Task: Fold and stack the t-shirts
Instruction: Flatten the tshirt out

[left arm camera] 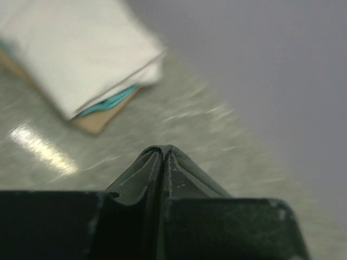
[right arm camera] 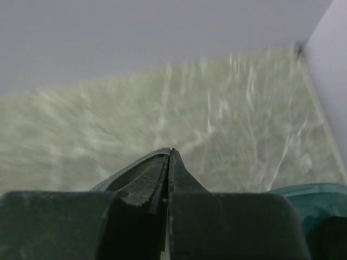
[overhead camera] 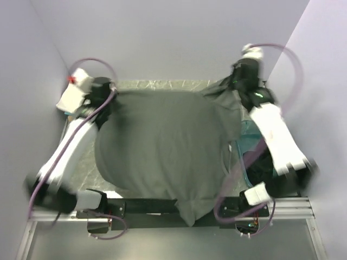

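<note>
The grey t-shirt [overhead camera: 168, 146] is found spread over the middle of the surface [overhead camera: 162, 84], its long axis running left to right. Its far edge is stretched left to right between the two pincers, and its near side is draped past the near edge of the surface. The left pincer [overhead camera: 105, 95] is clamped on the far-left corner of the cloth, and the right pincer [overhead camera: 238, 84] on the far-right corner. The cloth is blurred and a label cannot be told. At the far left a folded white t-shirt [left arm camera: 76, 54] is stacked on a teal t-shirt [left arm camera: 111, 102], over a brown board [left arm camera: 100, 123]. A teal bin [right arm camera: 312, 196] is seen just beside the shirt's right edge. The surface is enclosed by walls [overhead camera: 173, 38] on the left, far and right sides.
</note>
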You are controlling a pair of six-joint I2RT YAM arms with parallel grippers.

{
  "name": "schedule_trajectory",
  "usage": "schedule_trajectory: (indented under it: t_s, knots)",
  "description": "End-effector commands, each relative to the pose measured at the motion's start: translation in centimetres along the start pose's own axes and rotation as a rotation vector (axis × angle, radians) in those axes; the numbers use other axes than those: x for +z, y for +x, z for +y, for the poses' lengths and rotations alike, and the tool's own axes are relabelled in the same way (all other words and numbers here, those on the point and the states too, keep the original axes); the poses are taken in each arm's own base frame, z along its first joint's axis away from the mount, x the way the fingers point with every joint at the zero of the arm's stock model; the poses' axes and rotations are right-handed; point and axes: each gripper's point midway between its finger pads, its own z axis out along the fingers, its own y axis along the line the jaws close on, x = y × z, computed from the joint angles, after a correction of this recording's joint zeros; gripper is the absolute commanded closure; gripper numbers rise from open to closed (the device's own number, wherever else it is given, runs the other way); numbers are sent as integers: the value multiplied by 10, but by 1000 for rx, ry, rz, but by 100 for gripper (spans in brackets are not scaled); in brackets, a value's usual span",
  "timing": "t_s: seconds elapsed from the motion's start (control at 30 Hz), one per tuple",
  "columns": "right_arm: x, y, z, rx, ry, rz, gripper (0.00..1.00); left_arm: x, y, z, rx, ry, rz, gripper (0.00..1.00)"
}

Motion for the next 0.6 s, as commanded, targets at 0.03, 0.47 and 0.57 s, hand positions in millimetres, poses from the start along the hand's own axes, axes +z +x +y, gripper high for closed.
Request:
schedule_trajectory:
  t_s: [0.03, 0.47, 0.57]
  knots:
    - [97, 113, 7, -41, -3, 235, 92, 70, 79, 59, 148, -239, 149, 70]
    - [114, 157, 21, -16, -31, 376, 12, 85, 132, 60, 188, -188, 321, 1]
    - [82, 164, 26, 0, -68, 389, 11, 66, 137, 60, 162, -138, 360, 1]
